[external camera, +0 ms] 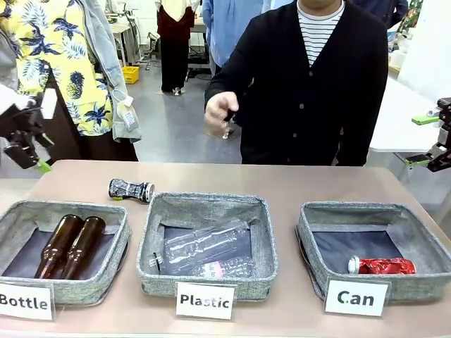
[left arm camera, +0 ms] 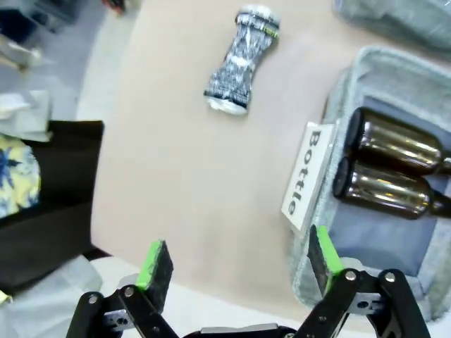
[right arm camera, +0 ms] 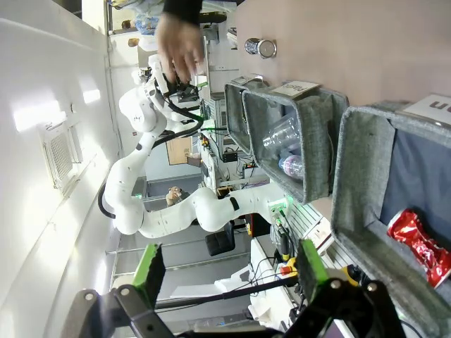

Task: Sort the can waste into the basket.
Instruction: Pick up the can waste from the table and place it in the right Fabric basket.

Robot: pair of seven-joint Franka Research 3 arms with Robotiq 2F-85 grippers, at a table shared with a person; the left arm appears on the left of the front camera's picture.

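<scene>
Near right, the grey woven-fabric basket (external camera: 423,287) marked "Can" holds a crumpled shiny red can (external camera: 382,265), a dented black-and-silver can (external camera: 131,189) lies far left on the table (external camera: 282,183), and the left gripper (left arm camera: 239,262) and right gripper (right arm camera: 229,271) hover raised, fingers spread, empty.
</scene>
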